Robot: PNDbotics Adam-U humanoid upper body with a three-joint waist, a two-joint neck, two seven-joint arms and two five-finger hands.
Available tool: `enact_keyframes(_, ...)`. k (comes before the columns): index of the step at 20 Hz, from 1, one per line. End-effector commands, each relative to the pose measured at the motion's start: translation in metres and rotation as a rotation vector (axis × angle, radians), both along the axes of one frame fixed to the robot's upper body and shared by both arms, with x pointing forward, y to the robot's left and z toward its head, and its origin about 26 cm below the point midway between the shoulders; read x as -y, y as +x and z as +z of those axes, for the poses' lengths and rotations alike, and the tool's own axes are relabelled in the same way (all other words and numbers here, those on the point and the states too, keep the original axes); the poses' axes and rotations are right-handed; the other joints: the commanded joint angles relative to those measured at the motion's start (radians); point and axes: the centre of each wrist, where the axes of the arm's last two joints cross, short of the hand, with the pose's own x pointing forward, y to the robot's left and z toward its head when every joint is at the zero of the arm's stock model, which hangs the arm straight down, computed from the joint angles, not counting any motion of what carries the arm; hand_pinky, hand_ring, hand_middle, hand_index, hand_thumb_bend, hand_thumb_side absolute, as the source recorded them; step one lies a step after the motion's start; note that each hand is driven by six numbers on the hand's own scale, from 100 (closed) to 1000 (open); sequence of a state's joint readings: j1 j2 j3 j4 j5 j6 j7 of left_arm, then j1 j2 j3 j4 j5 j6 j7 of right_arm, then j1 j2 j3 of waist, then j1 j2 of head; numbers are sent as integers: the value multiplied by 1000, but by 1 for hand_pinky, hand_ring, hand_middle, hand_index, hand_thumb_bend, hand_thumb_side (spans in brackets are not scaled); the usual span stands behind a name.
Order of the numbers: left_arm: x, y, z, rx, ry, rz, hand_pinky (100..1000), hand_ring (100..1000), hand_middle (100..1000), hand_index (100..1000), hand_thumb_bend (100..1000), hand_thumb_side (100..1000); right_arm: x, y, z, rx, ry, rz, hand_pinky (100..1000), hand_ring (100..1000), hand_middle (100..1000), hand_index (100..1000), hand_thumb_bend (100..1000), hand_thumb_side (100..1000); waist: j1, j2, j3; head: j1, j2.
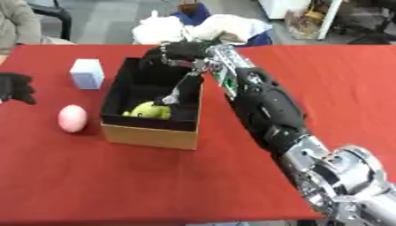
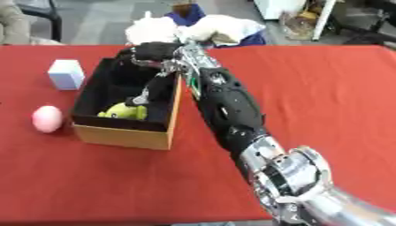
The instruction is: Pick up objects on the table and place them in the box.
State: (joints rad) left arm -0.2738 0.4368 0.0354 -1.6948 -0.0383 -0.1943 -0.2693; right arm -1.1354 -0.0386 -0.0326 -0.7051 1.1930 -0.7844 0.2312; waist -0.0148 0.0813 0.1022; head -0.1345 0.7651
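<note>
I see right hand point(image 1: 174, 53) over box point(image 1: 147, 136), fingers open, empty | yellow-green toy point(image 1: 148, 110) inside box | pink egg point(image 1: 73, 118), white cube point(image 1: 86, 73) left of box | left hand point(image 1: 15, 87) further left, fingers curled.

Red cloth-covered tabletop point(image 1: 93, 185) fills most of the view. Behind it, grey smooth floor point(image 1: 108, 20). Heap of white and cream soft fabric over something blue point(image 1: 203, 26) at far edge. Black chair point(image 1: 54, 15) upper left, white furniture point(image 2: 282, 6) upper right.
</note>
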Motion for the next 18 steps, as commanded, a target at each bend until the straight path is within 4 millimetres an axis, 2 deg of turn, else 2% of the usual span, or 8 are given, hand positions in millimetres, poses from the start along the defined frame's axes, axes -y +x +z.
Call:
enact_keyframes(1, -12, 0, 21, 57, 61, 20, 633, 549, 561, 732, 176, 868, 35, 4, 38, 108, 160, -24, 786, 788, 811, 894, 317, 388, 6, -13, -7, 13, 5)
enact_keyframes(7, -38, 1, 41, 92, 235, 72, 650, 595, 608, 743, 100, 897, 104, -4, 59, 154, 303, -79, 786, 774, 790, 883, 267, 348, 7, -11, -29, 38, 5)
enact_keyframes(8, -43, 1, 45, 100, 271, 81, 652, 601, 614, 747, 100, 881, 115, -7, 60, 154, 314, -91, 786, 774, 789, 882, 237, 315, 8, -12, -33, 42, 5)
enact_keyframes(9, -48, 2, 50, 108, 315, 89, 653, 605, 620, 750, 100, 849, 127, -9, 61, 151, 325, -106, 786, 773, 786, 881, 238, 353, 9, -12, -37, 46, 5)
enact_keyframes(12, -62, 5, 62, 116, 440, 110, 654, 611, 626, 761, 100, 769, 158, -19, 58, 133, 367, -153, 787, 770, 779, 878, 185, 368, 10, -14, -46, 57, 5)
enact_keyframes(14, -72, 9, 67, 108, 530, 122, 652, 612, 628, 764, 170, 745, 177, -26, 57, 119, 393, -184, 787, 768, 774, 877, 155, 378, 11, -14, -53, 64, 5)
enact_keyframes(15, -76, 11, 69, 101, 577, 126, 652, 613, 629, 767, 192, 694, 186, -29, 56, 112, 405, -200, 787, 767, 772, 876, 115, 382, 11, -15, -58, 68, 5)
enact_keyframes(18, -87, 19, 70, 71, 695, 134, 658, 624, 642, 778, 308, 702, 208, -39, 54, 93, 447, -242, 786, 763, 764, 873, 100, 399, 11, -17, -68, 75, 5)
